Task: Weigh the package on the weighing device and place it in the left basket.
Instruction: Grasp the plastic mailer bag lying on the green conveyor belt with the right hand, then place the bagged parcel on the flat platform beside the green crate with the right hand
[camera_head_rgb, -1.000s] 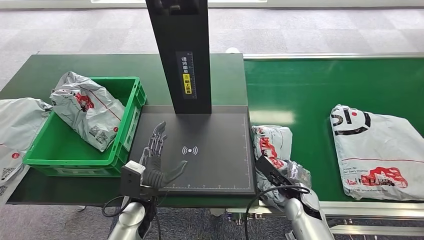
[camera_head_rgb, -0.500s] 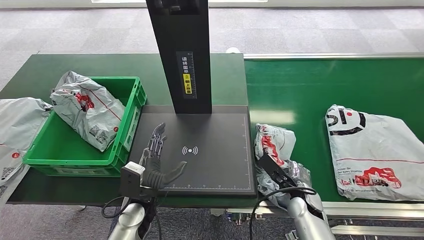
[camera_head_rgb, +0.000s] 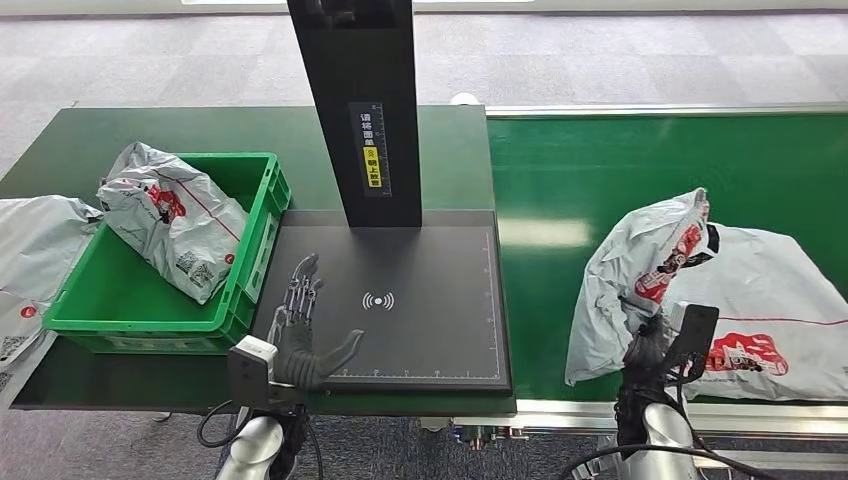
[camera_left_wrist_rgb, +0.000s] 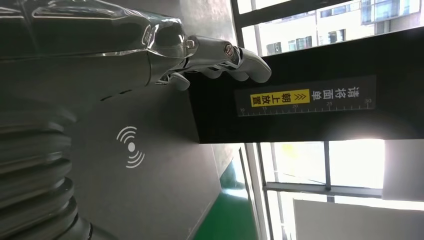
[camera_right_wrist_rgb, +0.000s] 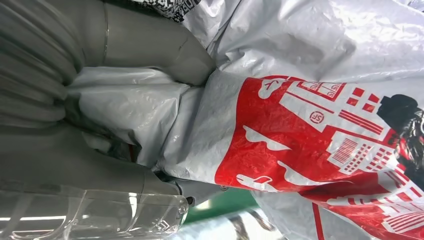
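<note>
Head view shows my right hand (camera_head_rgb: 655, 350) gripping a crumpled grey-and-red package (camera_head_rgb: 635, 280), lifted over the green belt (camera_head_rgb: 570, 180) to the right of the scale (camera_head_rgb: 400, 300). My right wrist view confirms it — my thumb and fingers (camera_right_wrist_rgb: 150, 50) are clamped on the plastic film. Behind it a second, larger bag (camera_head_rgb: 770, 300) lies flat on the belt. My left hand (camera_head_rgb: 300, 335) hovers palm inward above the near left corner of the scale plate, fingers spread and holding nothing.

I judge the step to be the carry toward weighing. Next I must swing the package left and set it on the dark plate near the wave mark (camera_head_rgb: 378, 300). The green basket (camera_head_rgb: 262, 215), already holding one parcel (camera_head_rgb: 170, 220), comes after.
</note>
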